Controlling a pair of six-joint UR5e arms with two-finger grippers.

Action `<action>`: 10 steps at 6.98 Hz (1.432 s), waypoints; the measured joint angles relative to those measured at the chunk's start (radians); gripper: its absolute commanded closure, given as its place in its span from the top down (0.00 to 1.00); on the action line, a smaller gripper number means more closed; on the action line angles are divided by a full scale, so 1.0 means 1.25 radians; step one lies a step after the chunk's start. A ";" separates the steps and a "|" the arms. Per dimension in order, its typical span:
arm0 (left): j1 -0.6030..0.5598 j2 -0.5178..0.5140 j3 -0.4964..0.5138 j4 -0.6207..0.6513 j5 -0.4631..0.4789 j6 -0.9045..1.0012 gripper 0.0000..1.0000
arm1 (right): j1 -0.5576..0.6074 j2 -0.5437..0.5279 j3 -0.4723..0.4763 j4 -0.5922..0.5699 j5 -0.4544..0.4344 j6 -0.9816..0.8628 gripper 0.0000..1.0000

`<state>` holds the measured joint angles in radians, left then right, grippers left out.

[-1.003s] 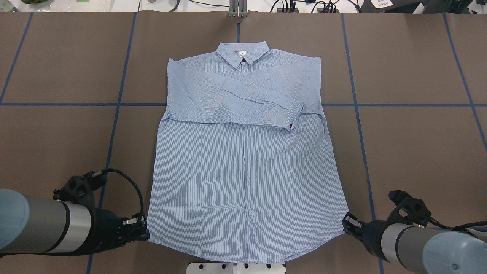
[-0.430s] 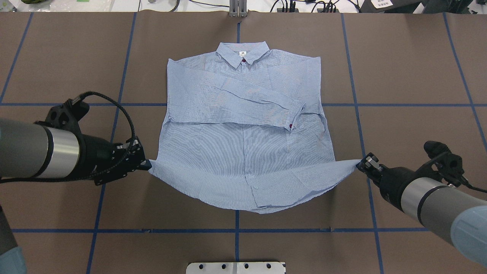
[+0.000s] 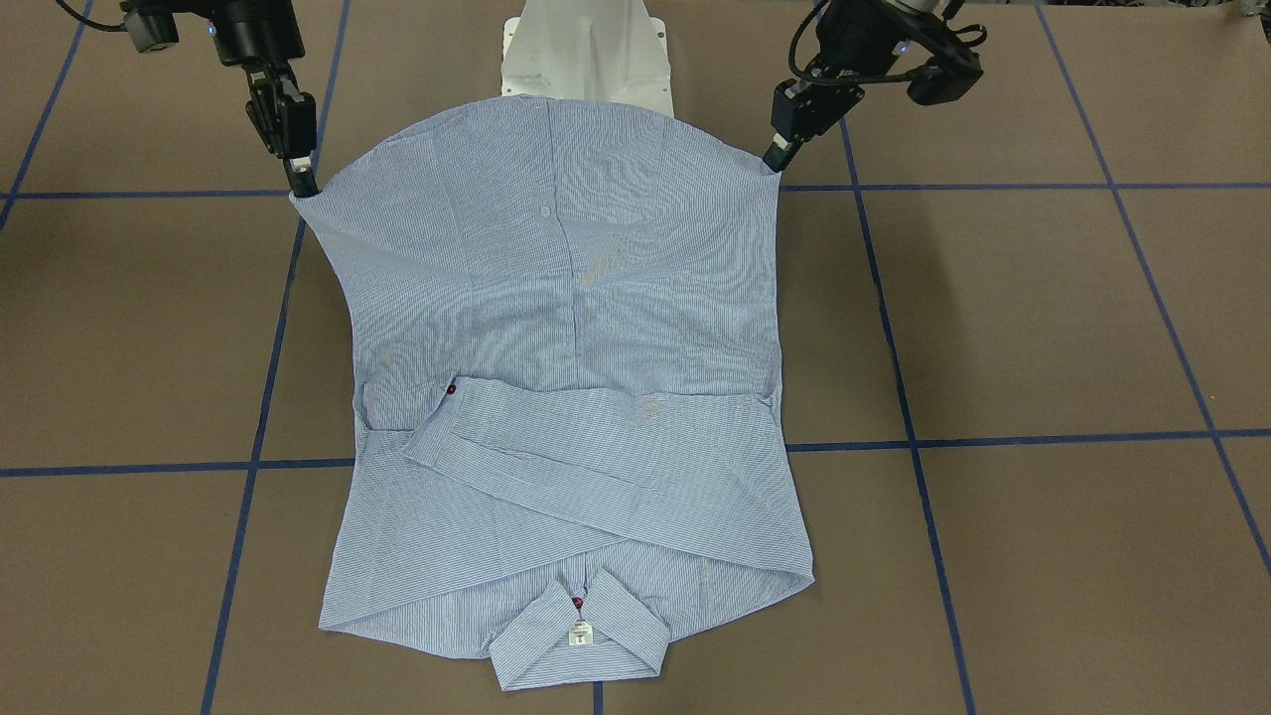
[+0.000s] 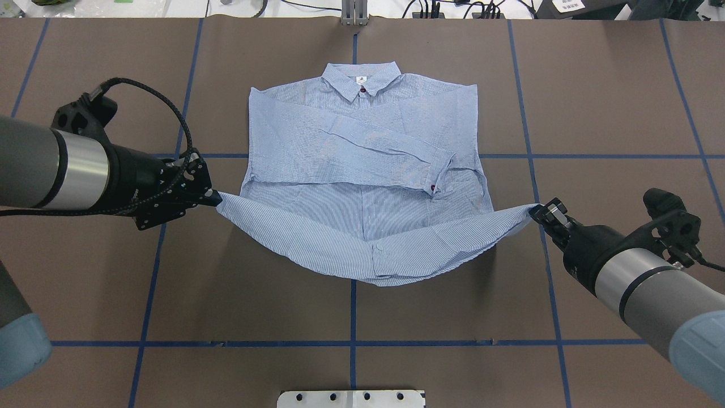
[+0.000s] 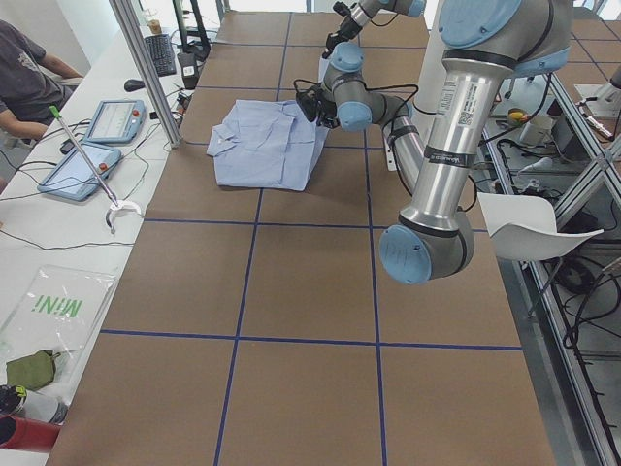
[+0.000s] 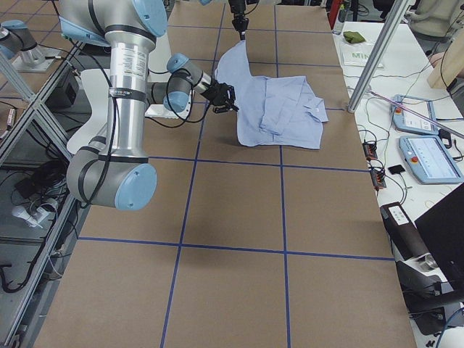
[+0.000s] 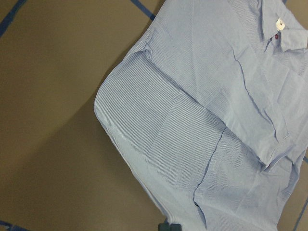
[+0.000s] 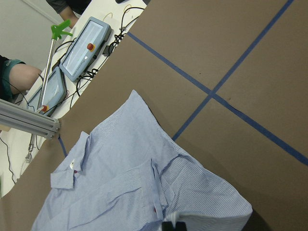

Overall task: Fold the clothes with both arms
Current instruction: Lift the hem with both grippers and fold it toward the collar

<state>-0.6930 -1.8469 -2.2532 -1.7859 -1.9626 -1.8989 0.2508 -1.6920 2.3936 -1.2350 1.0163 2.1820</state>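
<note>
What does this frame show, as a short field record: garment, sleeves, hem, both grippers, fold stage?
garment: shirt, front up, collar far from robot
sleeves: crossed over chest
hem: held off table, sagging mid-span
left gripper: shut on hem corner
right gripper: shut on other hem corner
stage: hem not yet laid toward collar

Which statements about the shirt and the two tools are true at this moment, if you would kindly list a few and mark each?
1. The left tool grips one bottom corner of the shirt. True.
2. The right tool is open, clear of the cloth. False: it is shut on the other bottom corner.
3. The hem hangs lifted off the table. True.
4. The collar is tucked out of sight. False: it lies showing at the far end.
5. The sleeves lie spread out sideways. False: they are folded across the chest.
</note>
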 measured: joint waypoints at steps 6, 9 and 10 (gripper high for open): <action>-0.070 -0.084 0.170 -0.025 -0.012 0.006 0.00 | 0.135 0.220 -0.195 -0.033 -0.017 -0.031 0.00; -0.112 -0.166 0.387 -0.128 -0.007 0.067 0.00 | 0.230 0.330 -0.352 -0.046 0.070 -0.070 0.00; -0.121 -0.194 0.463 -0.173 0.006 0.081 0.00 | 0.258 0.364 -0.404 -0.045 0.109 -0.090 0.00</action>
<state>-0.8440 -2.0898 -1.6746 -2.0026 -1.9554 -1.7983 0.5735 -1.2375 1.8882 -1.2913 1.1527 2.0698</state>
